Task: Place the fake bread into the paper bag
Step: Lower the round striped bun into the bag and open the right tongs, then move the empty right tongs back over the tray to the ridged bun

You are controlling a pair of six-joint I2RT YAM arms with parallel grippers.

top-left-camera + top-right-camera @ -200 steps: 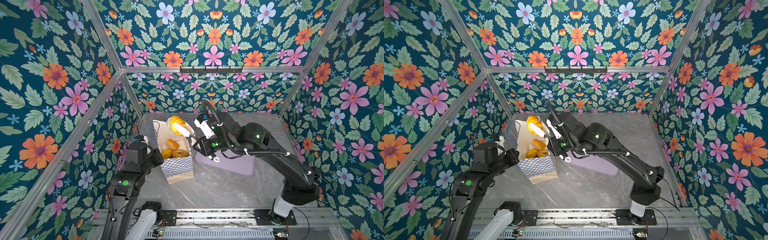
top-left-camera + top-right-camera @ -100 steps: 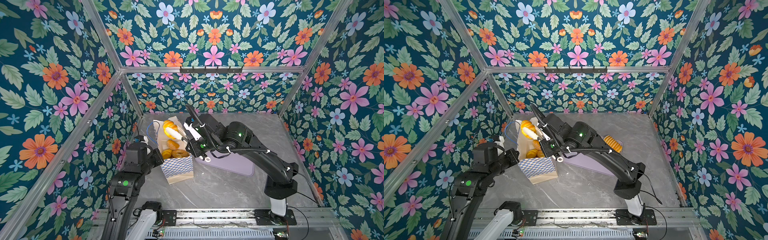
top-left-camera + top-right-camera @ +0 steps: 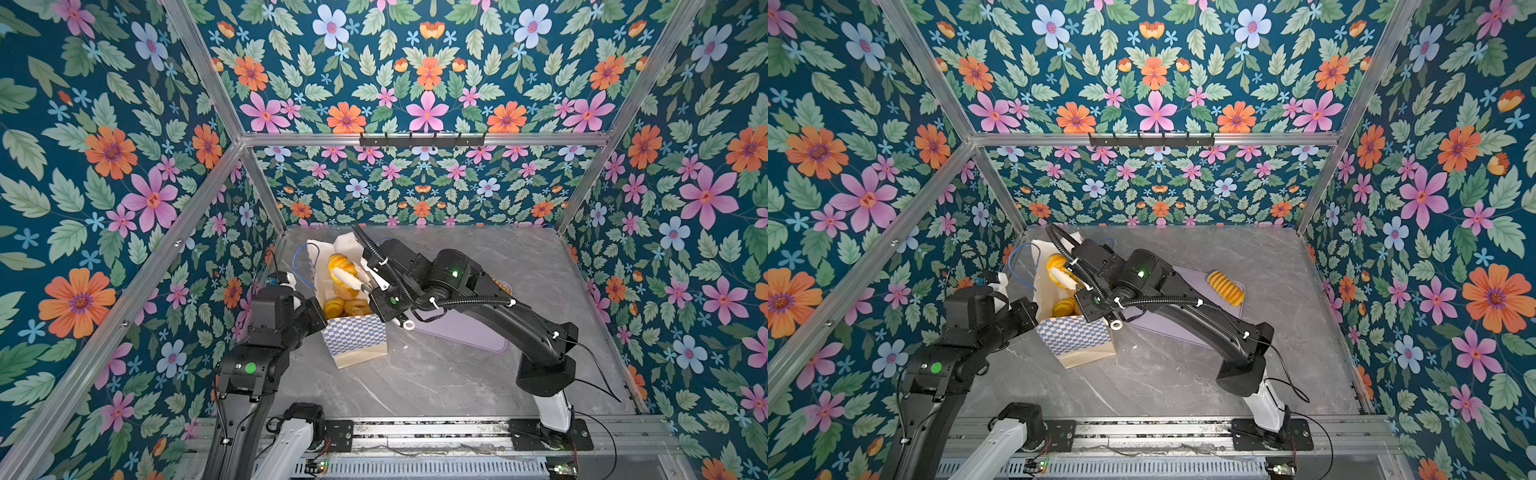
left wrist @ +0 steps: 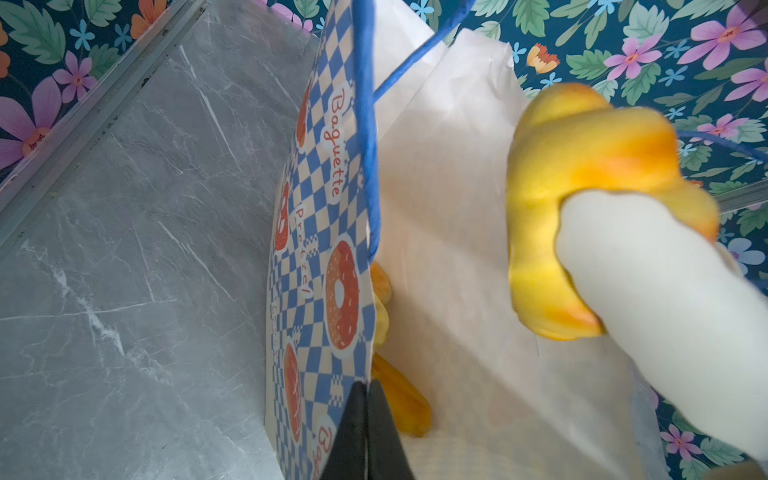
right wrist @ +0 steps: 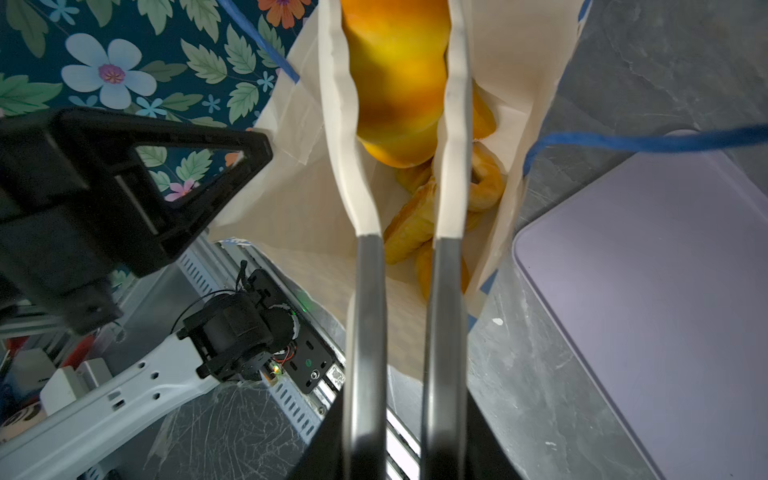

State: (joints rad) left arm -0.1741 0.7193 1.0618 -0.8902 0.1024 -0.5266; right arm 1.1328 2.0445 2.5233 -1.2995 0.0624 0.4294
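Grey marble covered the table. On it, in both top views, a flat lilac tray lay at three o'clock of the paper bag, which stood upright and open toward nine o'clock of the tabletop. The left gripper reached in from eight o'clock of the bag, its black fingers pressed together with the checkered rim pinched between them. The right gripper came across from three o'clock and hung over the bag's mouth. Its white fingers were clamped on a golden ridged loaf, held at the opening above the pile. Several smaller breads lay inside on the bag's bottom. A second ridged loaf rested at the tray's one o'clock corner, well apart from the bag.
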